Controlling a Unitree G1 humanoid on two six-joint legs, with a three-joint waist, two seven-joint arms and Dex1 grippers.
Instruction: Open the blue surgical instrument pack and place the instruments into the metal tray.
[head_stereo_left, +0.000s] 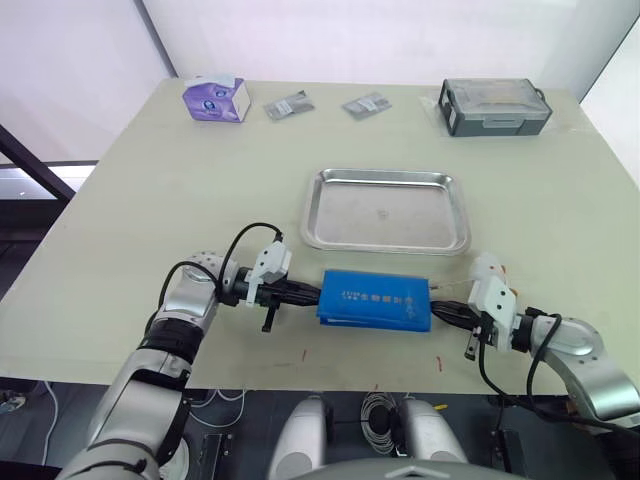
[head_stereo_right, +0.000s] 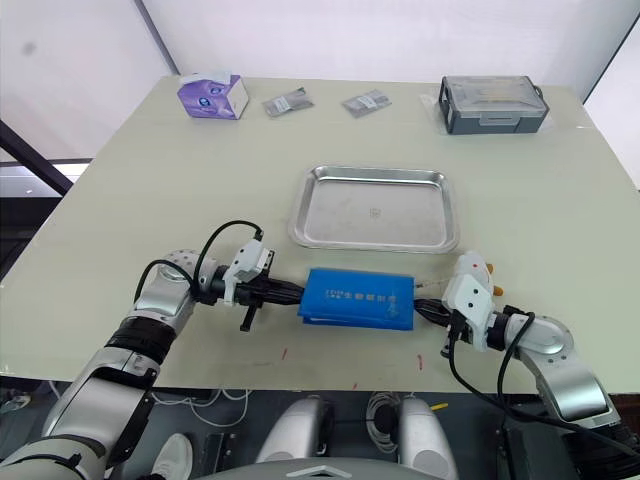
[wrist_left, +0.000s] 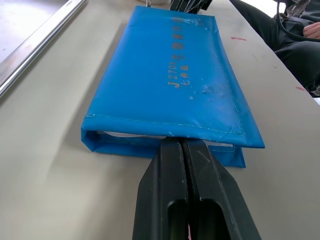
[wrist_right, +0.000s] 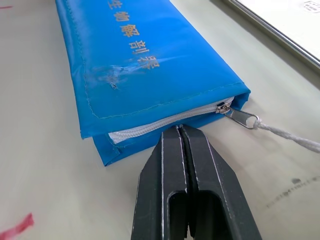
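Observation:
The blue surgical instrument pack lies flat and closed near the table's front edge, with pale printed text on top. Its white zipper runs along the right end, and the metal zipper pull trails a white cord. Just behind the pack sits the metal tray, bare inside. My left gripper is shut, its tips against the pack's left end. At the opposite end my right gripper is also shut, tips touching the zipper edge beside the pull. The instruments are hidden.
At the table's far edge stand a purple tissue box, two grey foil sachets and a grey lidded plastic box. Small red marks dot the table by the front edge.

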